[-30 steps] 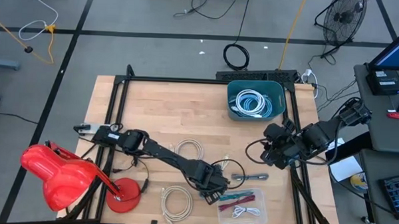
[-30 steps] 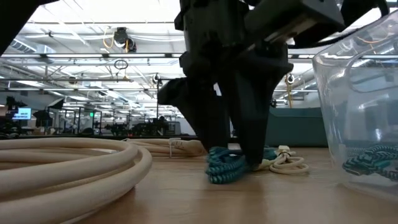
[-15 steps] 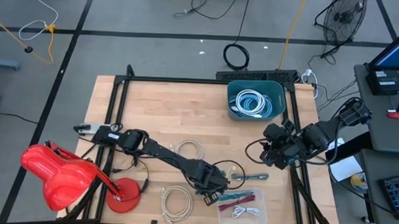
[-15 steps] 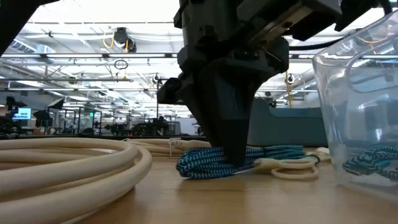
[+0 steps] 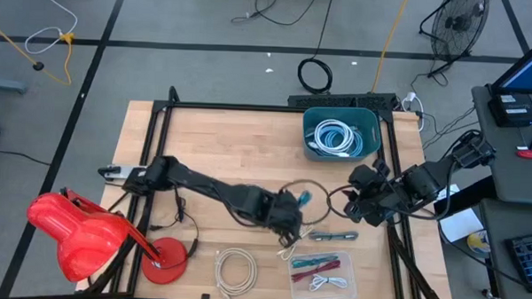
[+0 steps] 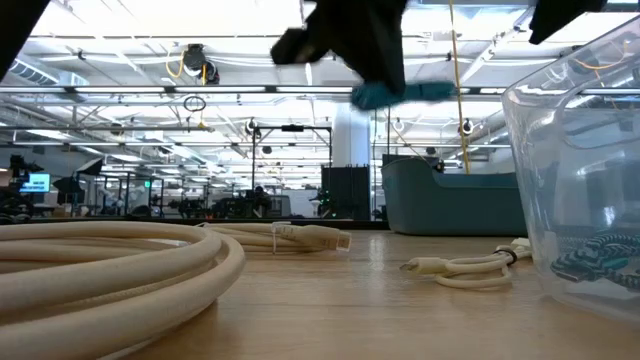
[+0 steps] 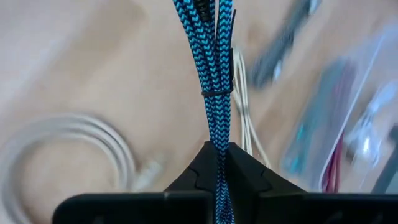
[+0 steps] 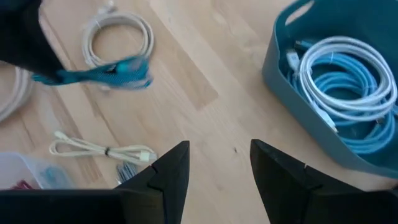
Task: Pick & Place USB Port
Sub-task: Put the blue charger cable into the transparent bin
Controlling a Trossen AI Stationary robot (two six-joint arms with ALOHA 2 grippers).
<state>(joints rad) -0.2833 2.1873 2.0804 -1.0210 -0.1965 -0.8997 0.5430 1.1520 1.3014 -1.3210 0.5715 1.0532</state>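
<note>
Where its far end blurs out of view, blue braided cable (image 7: 214, 74) clenched in left gripper (image 7: 218, 163) jaws.

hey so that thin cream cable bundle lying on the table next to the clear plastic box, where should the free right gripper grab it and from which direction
Grip the cream cable bundle at its middle, where a dark tie cinches the strands into one narrow waist. Come straight down from above with the fingers across its length: it lies flat on the wood and offers no edge from the side. The open right gripper waits nearby, while the left gripper holds the blue braided cable.
</note>
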